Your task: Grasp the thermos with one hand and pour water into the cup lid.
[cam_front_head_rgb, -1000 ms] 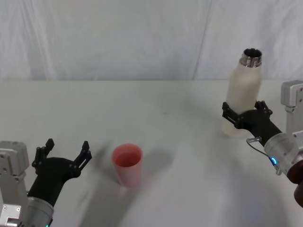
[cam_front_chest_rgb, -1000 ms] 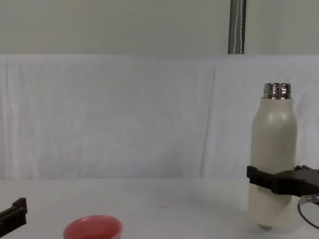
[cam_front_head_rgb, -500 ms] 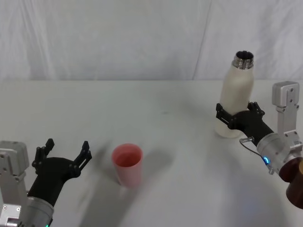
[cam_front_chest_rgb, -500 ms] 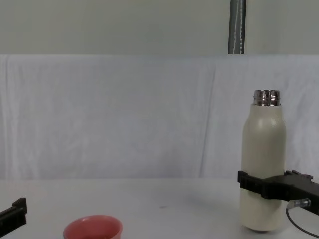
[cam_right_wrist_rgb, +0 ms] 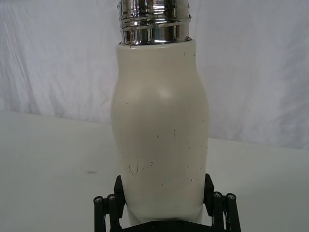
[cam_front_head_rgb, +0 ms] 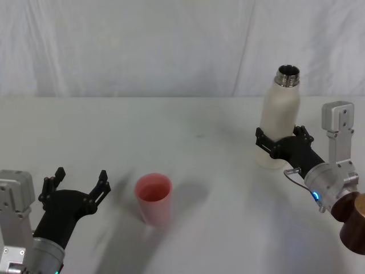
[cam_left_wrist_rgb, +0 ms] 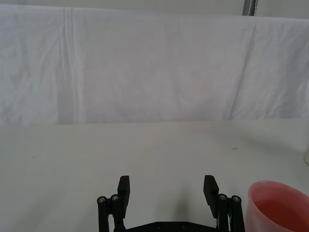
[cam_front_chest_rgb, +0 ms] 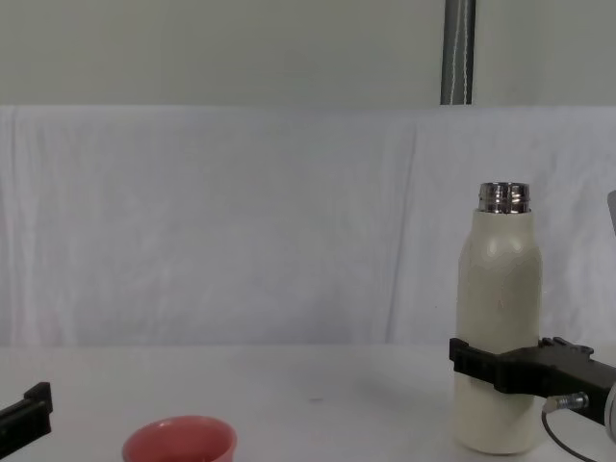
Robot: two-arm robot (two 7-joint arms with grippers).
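Thermos [cam_front_head_rgb: 278, 123], cream-white with a bare threaded steel neck and no cap, upright at the right side of the white table [cam_front_head_rgb: 199, 171], well apart from the cup lid [cam_front_head_rgb: 153, 197]. In the chest view the thermos [cam_front_chest_rgb: 498, 337] stands near the right edge, its neck reaching up in front of the white cloth backdrop [cam_front_chest_rgb: 241, 221]; whether its base touches the tabletop cannot be told. In the right wrist view the bottle body [cam_right_wrist_rgb: 159, 145] sits between the two black fingers, its surface marked with small dark scuffs.

Right gripper [cam_front_head_rgb: 279, 144]: black, two-fingered, on a silver-grey arm entering from the lower right; its fingers are closed around the lower part of the thermos, one on each side. The chest view shows the same gripper [cam_front_chest_rgb: 496, 366] as a dark band across the bottle just above its base. The right wrist view shows the gripper [cam_right_wrist_rgb: 164, 205] with the bottle seated between the jaws.

Cup lid: salmon-pink, round, standing open end up on the table toward the lower left of centre in the head view. In the chest view its rim [cam_front_chest_rgb: 180, 441] appears at the bottom edge; in the left wrist view the cup lid [cam_left_wrist_rgb: 277, 205] lies just beside one finger of the left gripper.

Left gripper [cam_front_head_rgb: 78, 188]: black, low at the left side of the table, near the cup lid and not touching it, fingers spread wide with nothing between them. The left wrist view shows this gripper [cam_left_wrist_rgb: 166, 193] with both fingertips well apart above bare tabletop.
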